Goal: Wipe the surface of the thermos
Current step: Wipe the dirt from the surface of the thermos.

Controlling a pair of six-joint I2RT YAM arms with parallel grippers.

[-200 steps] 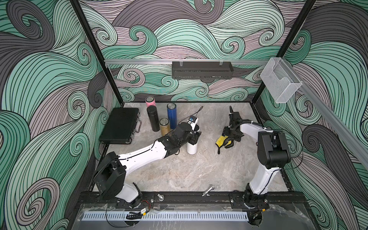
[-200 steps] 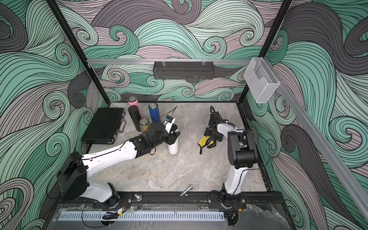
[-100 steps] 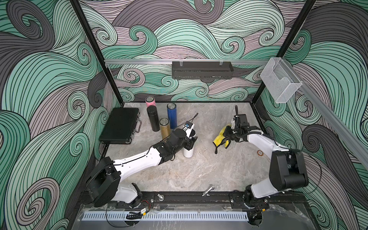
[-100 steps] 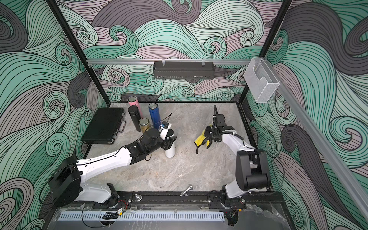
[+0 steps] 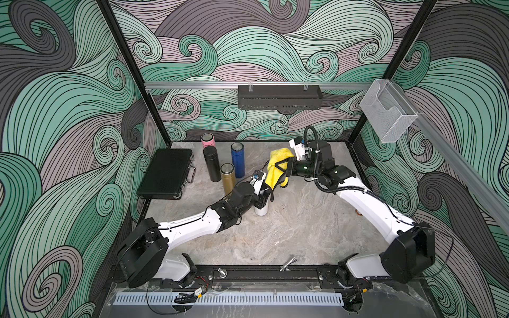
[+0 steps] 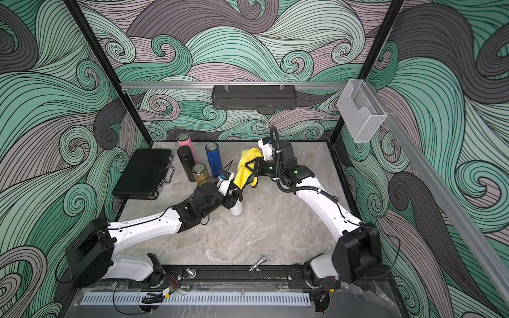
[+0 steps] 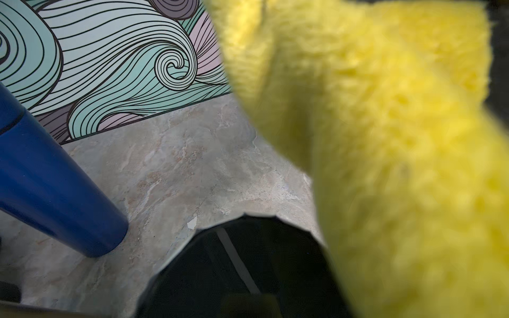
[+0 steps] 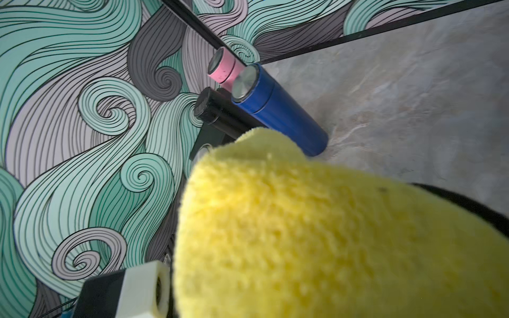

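Marble tabletop (image 5: 303,228), mid-frame: left gripper (image 5: 264,196) clamped on the white thermos (image 5: 261,212), right gripper (image 5: 279,168) pinching the yellow cloth (image 5: 271,177) has swung over from the right & now hangs it over the top, so wiping's abt to begin.

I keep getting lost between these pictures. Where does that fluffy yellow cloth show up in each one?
In a top view: the yellow cloth hangs mid-table from the right pincer, over the white thermos.
In a top view: same place, near the blue thermos.
Left wrist: close and blurred, filling much of the picture.
Right wrist: close, filling the foreground.
Shared landmark: the blue thermos, seen in all four.
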